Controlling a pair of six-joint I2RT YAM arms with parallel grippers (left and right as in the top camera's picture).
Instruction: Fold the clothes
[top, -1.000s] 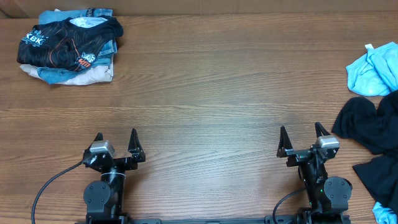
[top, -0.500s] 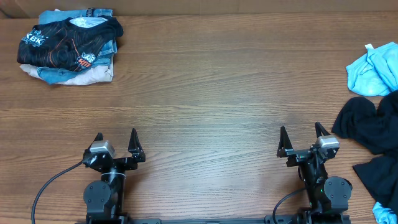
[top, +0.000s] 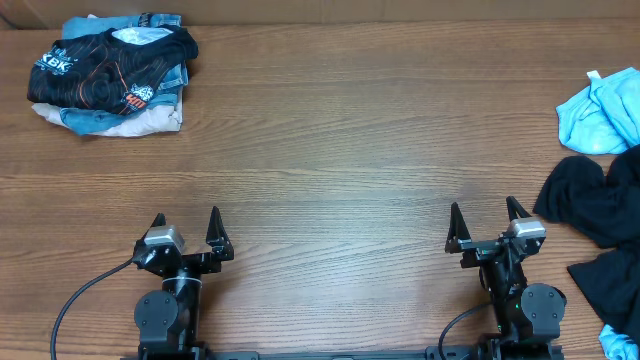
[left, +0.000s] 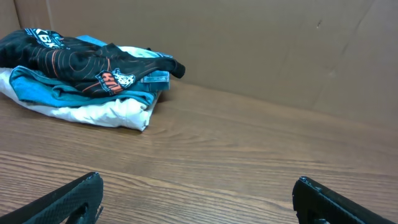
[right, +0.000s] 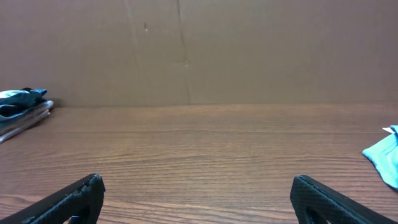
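At the right edge of the overhead frame: shirt (top: 590, 205), plain black, unfolded, lying in a crumpled heap and partly cut off by the frame border. A second black mass just below it, at lower right, may be part of the same garment or another; cannot tell. Upper right, just above the shirt: blue garment (top: 598, 112), also crumpled. Upper left: stack (top: 108, 78) of folded clothes, a printed black top uppermost, well apart from the shirt. Centre: surface (top: 330, 170), wood-grain, bare across its middle. Lower left: left gripper (top: 186, 216), jaws spread wide, holding nothing, pointing up-frame. Lower right: right gripper (top: 483, 205), jaws likewise wide and empty, near the shirt but not touching it. Step in hand, as judged: fetching the shirt, no fold yet begun. Handling note: the right arm is the nearer and should make the first reach. A hem, sleeve or collar edge would serve better than the middle of the heap, since a pinch there would likely gather several layers of soft fabric. The shirt should be drawn to the bare centre, where both arms can reach it. Both grippers should then spread it flat before any crease is made. Risk: snagging the blue garment alongside.
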